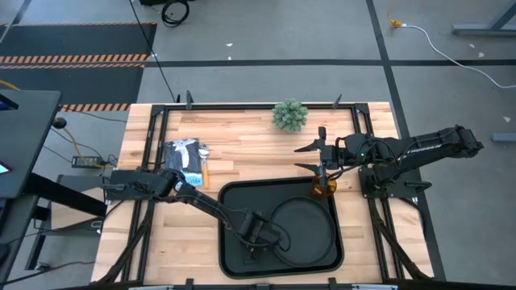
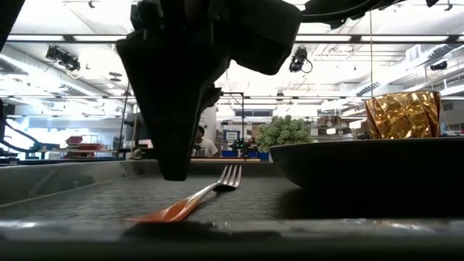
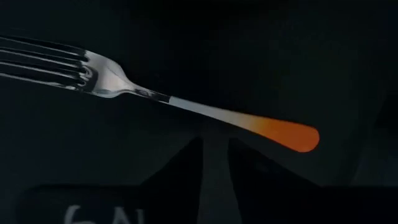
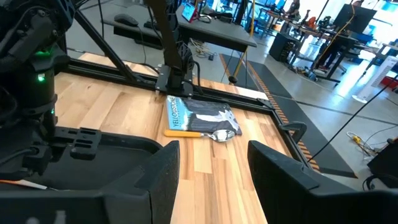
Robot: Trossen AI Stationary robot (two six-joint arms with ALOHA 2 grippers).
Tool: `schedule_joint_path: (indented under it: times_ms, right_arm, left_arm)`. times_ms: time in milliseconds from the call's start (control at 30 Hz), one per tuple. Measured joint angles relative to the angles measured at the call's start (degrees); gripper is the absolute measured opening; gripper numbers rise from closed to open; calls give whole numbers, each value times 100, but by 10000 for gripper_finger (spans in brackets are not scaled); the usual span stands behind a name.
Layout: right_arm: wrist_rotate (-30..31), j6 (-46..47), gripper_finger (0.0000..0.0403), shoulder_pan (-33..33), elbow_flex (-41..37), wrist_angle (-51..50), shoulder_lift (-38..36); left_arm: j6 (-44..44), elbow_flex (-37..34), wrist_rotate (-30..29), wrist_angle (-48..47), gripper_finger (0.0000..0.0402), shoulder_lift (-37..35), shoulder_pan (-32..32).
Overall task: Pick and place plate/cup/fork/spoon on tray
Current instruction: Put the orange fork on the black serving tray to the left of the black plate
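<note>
Left gripper [image 1: 256, 242] is hovering low over the tray [image 1: 234, 250] with its fingers slightly apart, gripping nothing. Directly beneath it, the fork [image 3: 186, 106] is lying flat on the tray floor, just beside the plate [image 1: 302, 221]. Right gripper [image 1: 309, 157] is waiting open above the cup [image 1: 323, 188].

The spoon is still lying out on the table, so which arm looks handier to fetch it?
Probably the left. The spoon lies on the table's left half, beside the left arm's base; the left gripper hangs over the tray above the fork, while the open right gripper waits across the table.
</note>
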Motion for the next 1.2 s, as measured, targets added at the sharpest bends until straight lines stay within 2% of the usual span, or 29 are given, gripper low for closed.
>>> schedule_joint_path:
  times_ms: [1200]
  right_arm:
    - [-4, 2, 196, 1, -1, -4, 0]
  left_arm:
    - [488, 61, -89, 333, 82, 216, -122]
